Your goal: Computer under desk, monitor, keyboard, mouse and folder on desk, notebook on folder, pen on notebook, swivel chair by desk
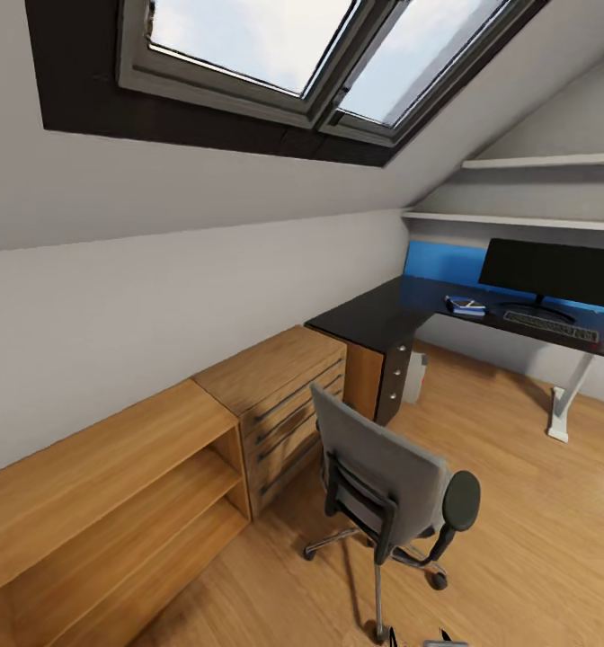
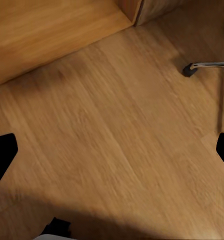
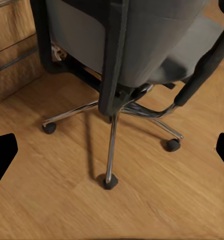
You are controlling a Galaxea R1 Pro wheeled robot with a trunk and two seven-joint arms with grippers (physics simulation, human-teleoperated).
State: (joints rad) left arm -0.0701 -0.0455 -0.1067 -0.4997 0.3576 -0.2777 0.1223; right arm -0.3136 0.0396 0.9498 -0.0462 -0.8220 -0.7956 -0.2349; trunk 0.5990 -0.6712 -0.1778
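Observation:
The grey swivel chair stands on the oak floor with its back toward me, well apart from the black-topped desk. On the desk stand the monitor and, in front of it, the keyboard. Left of the keyboard lies the blue folder with a paler thing on it, too small to tell. The pale computer sits under the desk. Mouse, notebook and pen are not discernible. My left gripper hangs open over bare floor. My right gripper is open behind the swivel chair's chrome base.
Low oak drawers and an open oak shelf unit run along the left wall under the sloped ceiling and skylight. A chair caster lies near the left gripper. Open floor stretches between chair and desk.

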